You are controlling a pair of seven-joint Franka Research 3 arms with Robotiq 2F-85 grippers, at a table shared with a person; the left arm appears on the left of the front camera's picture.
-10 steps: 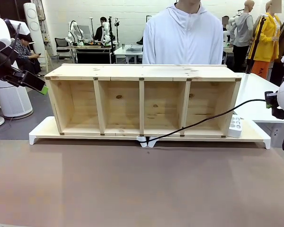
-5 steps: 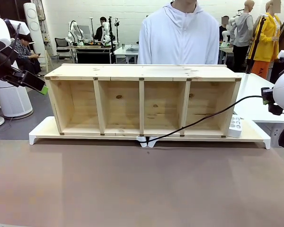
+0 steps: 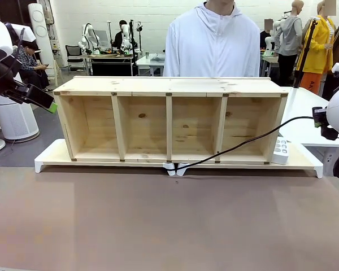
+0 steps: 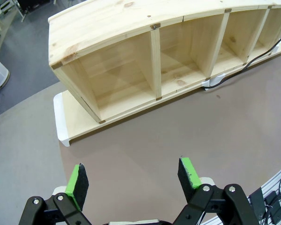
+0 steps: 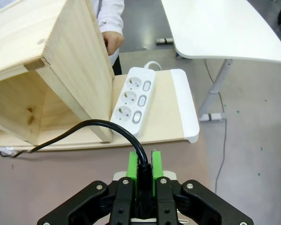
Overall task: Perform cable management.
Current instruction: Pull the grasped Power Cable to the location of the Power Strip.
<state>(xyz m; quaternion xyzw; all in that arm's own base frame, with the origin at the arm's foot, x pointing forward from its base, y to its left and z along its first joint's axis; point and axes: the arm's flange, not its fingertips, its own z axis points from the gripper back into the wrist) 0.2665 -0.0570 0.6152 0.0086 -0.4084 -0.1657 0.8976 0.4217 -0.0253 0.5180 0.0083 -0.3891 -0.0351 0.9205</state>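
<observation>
The right gripper (image 5: 143,161) was clamped on one end of the cable (image 5: 84,126), which arced past the right end of the wooden shelf (image 3: 169,86) down to the front edge of the white base (image 3: 51,155) — the carrying step, apparently. The left gripper (image 4: 134,177) hovered wide and empty over the surface (image 3: 158,226). Next, that end probably needed steering toward the power strip (image 5: 133,101) nearby.

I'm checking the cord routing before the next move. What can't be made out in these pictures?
- Plug end of the cable: right wrist view, buried between the shut pads of the right gripper.
- The cable's other end: front view, hidden under the white base below the middle of the shelf.
- Hands of the person: front view, behind the shelf.
</observation>
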